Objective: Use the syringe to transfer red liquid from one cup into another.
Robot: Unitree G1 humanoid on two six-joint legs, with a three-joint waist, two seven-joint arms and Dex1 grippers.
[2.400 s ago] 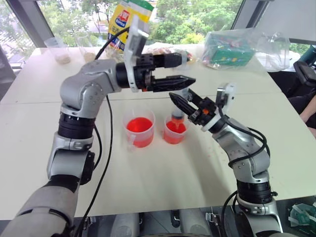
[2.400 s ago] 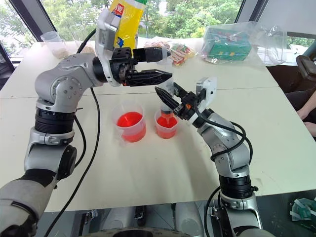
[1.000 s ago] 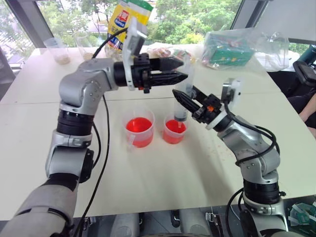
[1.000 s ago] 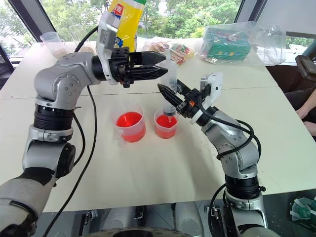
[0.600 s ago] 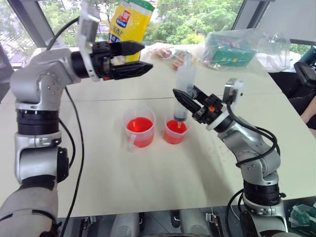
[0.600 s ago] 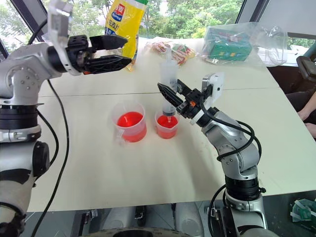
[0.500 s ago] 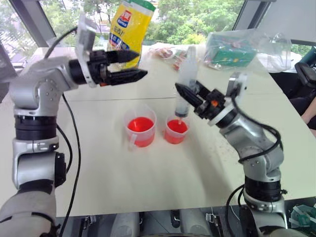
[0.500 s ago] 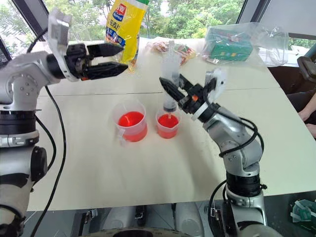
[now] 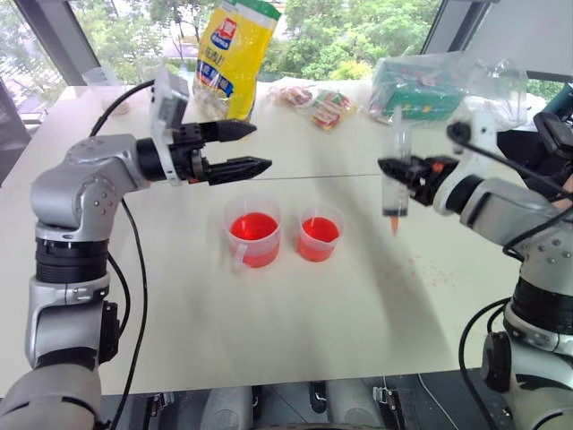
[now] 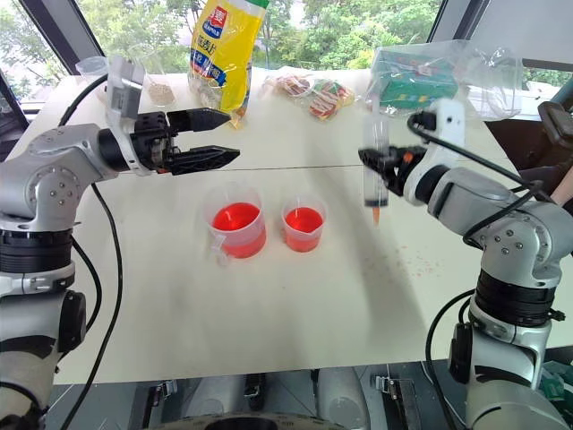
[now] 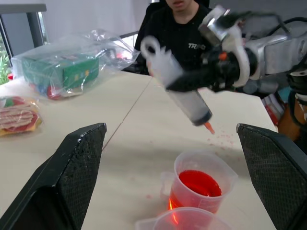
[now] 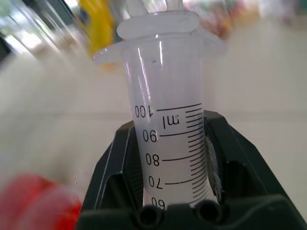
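Swung away from the cups, the right gripper [image 10: 387,170] now carries the syringe [image 10: 374,176] out over bare table [image 10: 295,305] to the right of them, where half a second earlier its tip hung just above the small cup [image 10: 303,227]. Its fingers are clamped on the barrel, which hangs close to upright with the red tip pointing down (probably so nothing dribbles out sideways). The barrel looks clear, so the load seems to have been emptied already.

The left gripper [image 9: 252,148] has drawn back to the left as well, its fingers spread wide and holding nothing, hovering level above and behind the handled cup [image 9: 252,232]; likely it let go of the plunger earlier.

Both cups stand side by side near the table's middle, each holding red liquid [image 9: 252,226]. A few red specks [image 9: 421,265] dot the table under the syringe's path. Further back lie a yellow bag [image 9: 228,55] and a green box in plastic wrap [image 9: 421,85].
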